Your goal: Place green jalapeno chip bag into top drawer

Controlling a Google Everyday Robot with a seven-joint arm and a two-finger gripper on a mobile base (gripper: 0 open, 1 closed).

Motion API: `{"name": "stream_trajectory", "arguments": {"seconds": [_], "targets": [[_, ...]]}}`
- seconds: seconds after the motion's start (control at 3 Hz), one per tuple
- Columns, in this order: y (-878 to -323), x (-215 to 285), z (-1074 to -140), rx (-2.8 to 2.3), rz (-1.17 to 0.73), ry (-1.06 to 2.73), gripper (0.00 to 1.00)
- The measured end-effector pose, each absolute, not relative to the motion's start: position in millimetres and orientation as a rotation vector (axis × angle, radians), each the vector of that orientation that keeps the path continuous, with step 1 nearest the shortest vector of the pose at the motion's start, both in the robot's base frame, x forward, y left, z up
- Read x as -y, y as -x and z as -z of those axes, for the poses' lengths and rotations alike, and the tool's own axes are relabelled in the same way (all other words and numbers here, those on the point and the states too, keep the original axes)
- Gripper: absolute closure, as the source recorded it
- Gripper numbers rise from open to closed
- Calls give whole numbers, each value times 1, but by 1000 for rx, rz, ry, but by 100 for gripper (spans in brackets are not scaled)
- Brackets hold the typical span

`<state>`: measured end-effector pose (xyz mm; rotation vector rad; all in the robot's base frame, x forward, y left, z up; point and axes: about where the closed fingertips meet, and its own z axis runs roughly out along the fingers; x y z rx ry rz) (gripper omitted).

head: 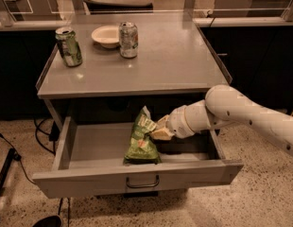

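The green jalapeno chip bag (142,142) stands tilted inside the open top drawer (137,179), with its bottom resting on the drawer floor near the front panel. My gripper (159,128) reaches in from the right, under the table top. It is shut on the bag's upper right edge. The drawer is pulled far out, and its small bar handle (142,182) shows at the centre of the front panel.
On the grey table top (175,60) stand a green-and-white soda can (69,46), a silver can (128,39) and a pale bowl (105,36), all at the back left. A dark cable and stand (7,167) lie on the floor at left.
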<state>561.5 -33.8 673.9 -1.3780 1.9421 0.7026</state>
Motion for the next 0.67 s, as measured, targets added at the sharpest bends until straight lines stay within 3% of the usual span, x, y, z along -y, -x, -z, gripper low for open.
{"name": "stream_trajectory", "arguments": {"seconds": [0.67], "targets": [[-574, 21, -632, -1957, -718, 1399, 98]]}}
